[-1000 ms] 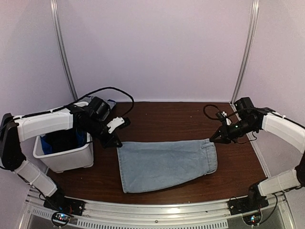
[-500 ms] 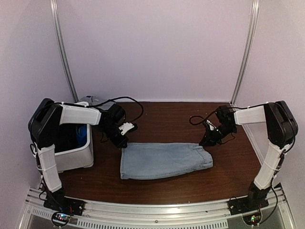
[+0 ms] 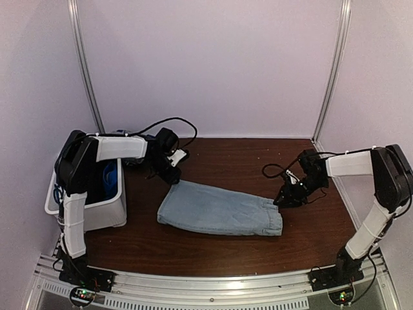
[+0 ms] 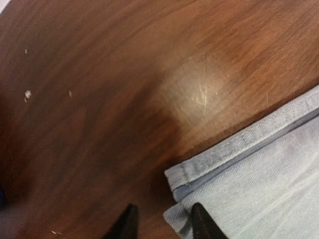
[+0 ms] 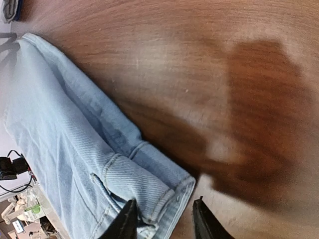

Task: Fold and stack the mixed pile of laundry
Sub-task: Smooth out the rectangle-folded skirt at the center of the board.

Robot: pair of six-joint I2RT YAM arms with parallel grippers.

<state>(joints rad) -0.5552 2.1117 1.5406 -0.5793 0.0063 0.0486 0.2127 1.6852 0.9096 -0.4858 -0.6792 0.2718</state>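
1 denim piece lies on brown table between lilac walls.

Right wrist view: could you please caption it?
Parted black fingers above folded light-blue denim garment, brown wooden table beneath.

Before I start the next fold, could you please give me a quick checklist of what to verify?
1. Denim lies flat on the table: ok.
2. Denim square to the table edge: not ok, it lies slanted.
3. Left fingers apart, nothing pinched: ok.
4. Right fingers apart, clear of the waistband corner between them: cannot tell.
5. More laundry in the bin: ok, blue fabric shows.
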